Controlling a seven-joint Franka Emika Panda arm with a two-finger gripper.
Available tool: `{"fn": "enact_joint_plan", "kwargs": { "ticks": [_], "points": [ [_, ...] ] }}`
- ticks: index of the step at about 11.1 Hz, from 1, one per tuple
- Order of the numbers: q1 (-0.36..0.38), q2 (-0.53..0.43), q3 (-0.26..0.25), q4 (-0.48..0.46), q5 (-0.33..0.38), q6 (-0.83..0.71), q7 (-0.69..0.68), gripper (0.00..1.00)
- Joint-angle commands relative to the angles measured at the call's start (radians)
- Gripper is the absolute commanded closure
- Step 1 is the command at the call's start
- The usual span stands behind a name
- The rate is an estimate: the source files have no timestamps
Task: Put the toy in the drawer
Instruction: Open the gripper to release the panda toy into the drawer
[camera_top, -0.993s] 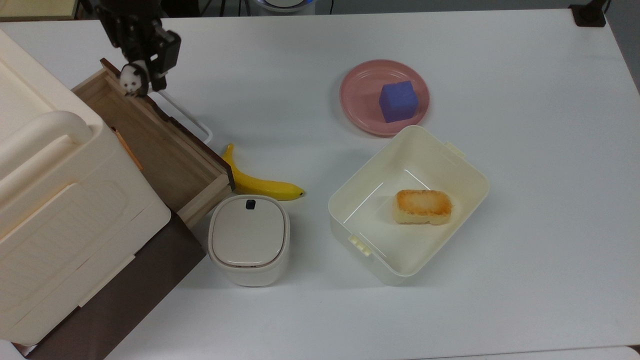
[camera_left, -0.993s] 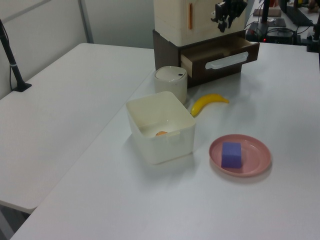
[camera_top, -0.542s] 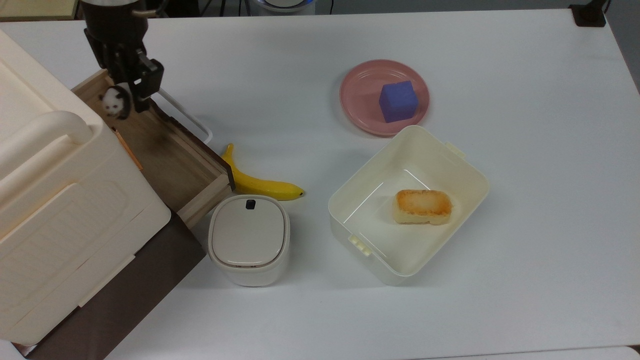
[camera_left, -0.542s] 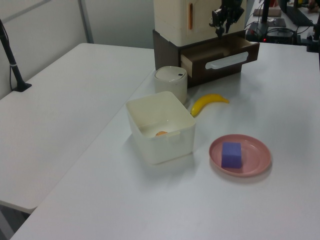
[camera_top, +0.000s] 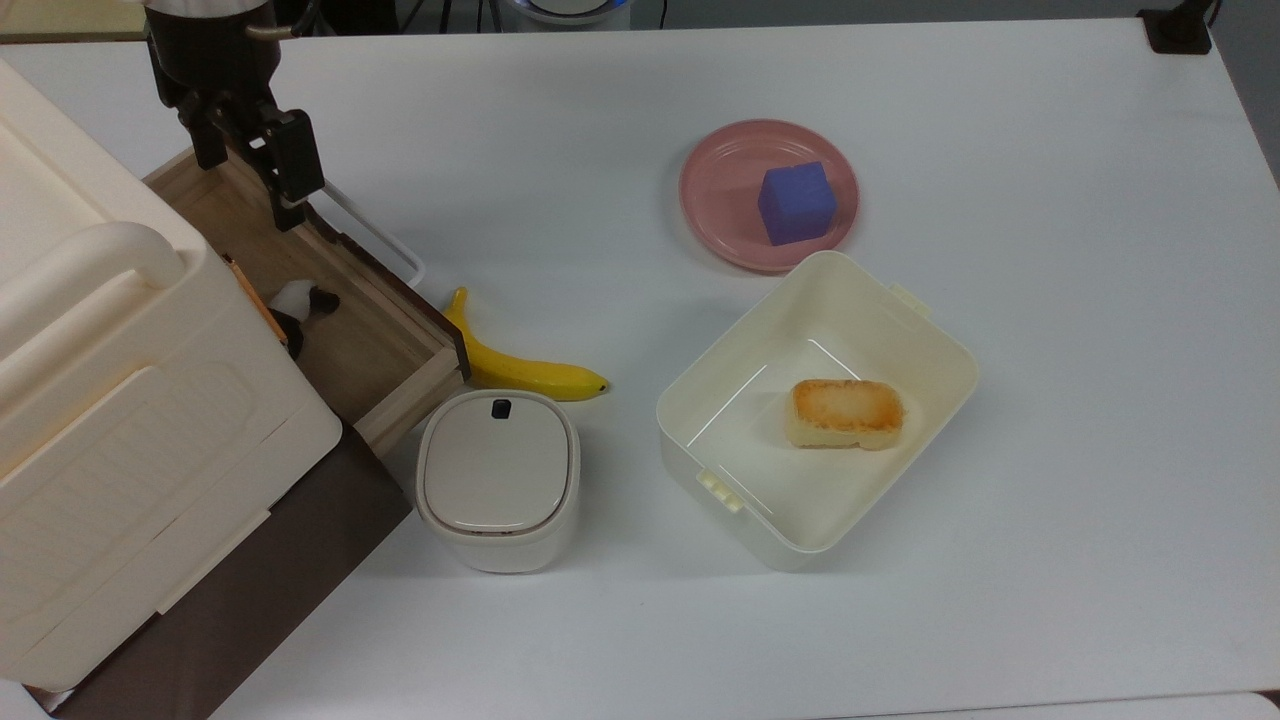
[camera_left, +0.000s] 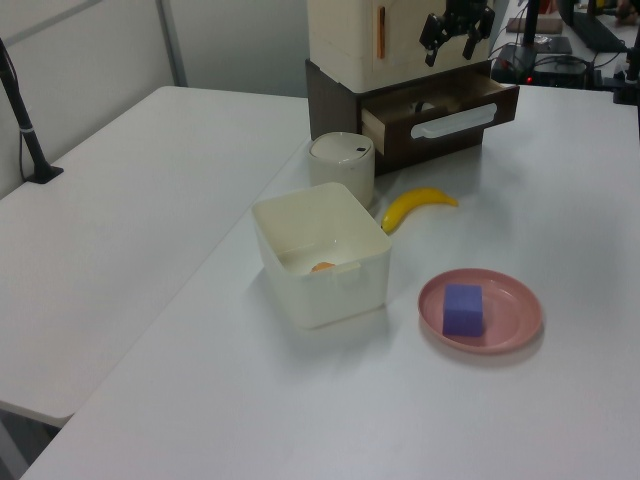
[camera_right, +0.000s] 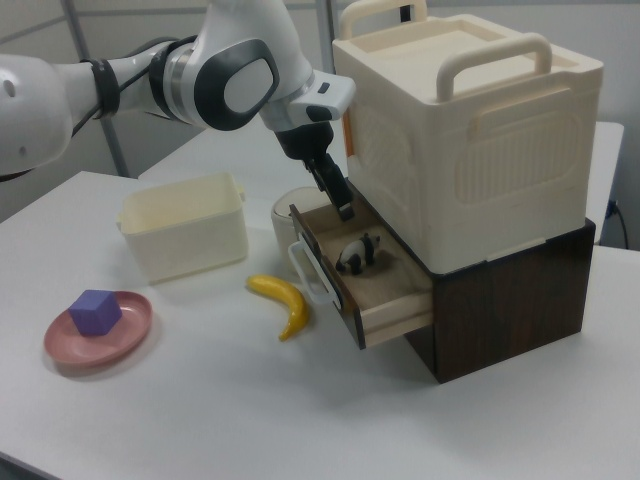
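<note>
The black two-finger gripper (camera_top: 248, 165) hangs above the far end of the pulled-out drawer, its fingers spread wide apart with nothing between them and touching nothing. In the right view the gripper (camera_right: 335, 188) points down over the drawer's back corner, beside the cream plastic cabinet (camera_right: 480, 130) with two top handles.

The shallow light-wood drawer (camera_top: 340, 330) with a dark brown front panel and white loop handle stands open. The tiny black-and-white panda figurine (camera_top: 298, 300) lies on the drawer floor, close against the cabinet wall; in the right view the panda figurine (camera_right: 356, 254) sits near the middle of the drawer (camera_right: 390, 290), well clear of the fingers.

On the white tabletop (camera_top: 1050, 300), a yellow banana (camera_top: 520, 365) lies just outside the drawer front. A small cream lidded bin (camera_top: 497, 478) stands touching or nearly touching the drawer's near corner. Further toward the tabletop's middle is an open cream plastic box (camera_top: 900, 330) holding a browned bread-like piece (camera_top: 846, 412). Just beyond the box, a pink round plate (camera_top: 715, 190) carries a blue-purple cube (camera_top: 796, 202).
</note>
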Motion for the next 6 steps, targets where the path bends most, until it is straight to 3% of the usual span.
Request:
{"fn": "enact_joint_plan", "kwargs": {
  "ticks": [1,6],
  "points": [
    [0.012,-0.018,-0.001,0.006,-0.013,-0.014,0.006,0.0],
    [0.064,-0.089,0.013,0.018,-0.01,-0.233,-0.027,0.0]
  ]
}}
